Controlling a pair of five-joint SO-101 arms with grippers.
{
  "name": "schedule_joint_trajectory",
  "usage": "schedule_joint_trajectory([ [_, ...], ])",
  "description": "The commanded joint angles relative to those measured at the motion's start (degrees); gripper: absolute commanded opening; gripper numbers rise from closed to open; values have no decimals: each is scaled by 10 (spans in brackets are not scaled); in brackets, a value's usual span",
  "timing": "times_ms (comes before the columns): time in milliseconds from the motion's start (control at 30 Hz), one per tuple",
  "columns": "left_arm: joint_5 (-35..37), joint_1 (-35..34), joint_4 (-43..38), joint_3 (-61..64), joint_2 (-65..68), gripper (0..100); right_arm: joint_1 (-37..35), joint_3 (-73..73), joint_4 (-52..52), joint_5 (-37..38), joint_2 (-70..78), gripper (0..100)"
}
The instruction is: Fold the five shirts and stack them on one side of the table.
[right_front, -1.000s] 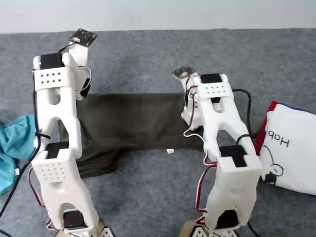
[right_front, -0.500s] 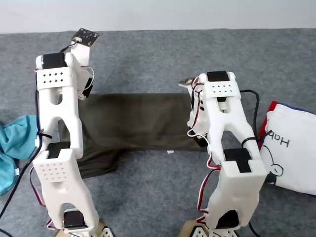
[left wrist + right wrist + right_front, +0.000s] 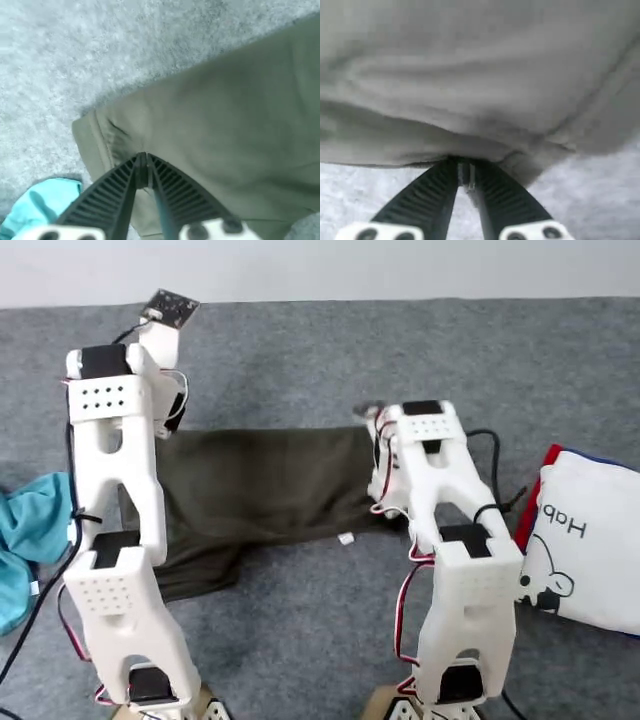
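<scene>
Olive shirt [image 3: 260, 485] lies spread on the grey surface [image 3: 300, 350], between the two arms. Left arm [image 3: 110, 440] covers one end of it, right arm [image 3: 440, 480] covers the other, so both ends are hidden from above.

Left end effector [image 3: 142, 167]: fingers pressed together, tips over the olive shirt just inside its hemmed edge. A small wrinkle in the cloth sits just ahead of the tips. How much cloth is caught, if any, is hard to make out.

Right end effector [image 3: 465, 175]: fingers also pressed together, pushing against a folded edge of the olive shirt. The cloth bulges in a soft roll right ahead of the tips, and bare surface shows to either side of the fingers. Something pale sits between the tips, can't tell what.

Small white tag [image 3: 346, 538] lies at the shirt's near edge, near the right arm.

Teal shirt [image 3: 35, 515] is bunched up on the left end effector's outer side, apart from it and cut off by the frame edge.

White printed shirt [image 3: 590, 540] is well apart from the right end effector on its outer side, also cut off. A red cloth edge [image 3: 527, 502] peeks out beneath it, the rest is hidden
</scene>
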Motion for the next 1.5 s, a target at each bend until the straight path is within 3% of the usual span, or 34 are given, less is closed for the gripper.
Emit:
schedule_joint_trajectory([
  [0,5,1,1,-12,-40,6,-7,-127,56,-3,-14,9],
  [200,5,1,3,-11,-30,6,-4,-260,160,1,-30,9],
  [333,5,2,0,-11,-30,6,4,-282,161,1,-28,9],
  [700,6,-24,-79,1,80,6,50,-284,-169,1,124,9],
  [867,4,-64,-101,0,145,7,59,-284,-229,2,189,9],
  [1133,2,-119,-97,1,158,7,122,-312,-214,0,215,9],
  [1467,-6,-98,-33,-22,93,6,102,-430,-38,-1,163,9],
])
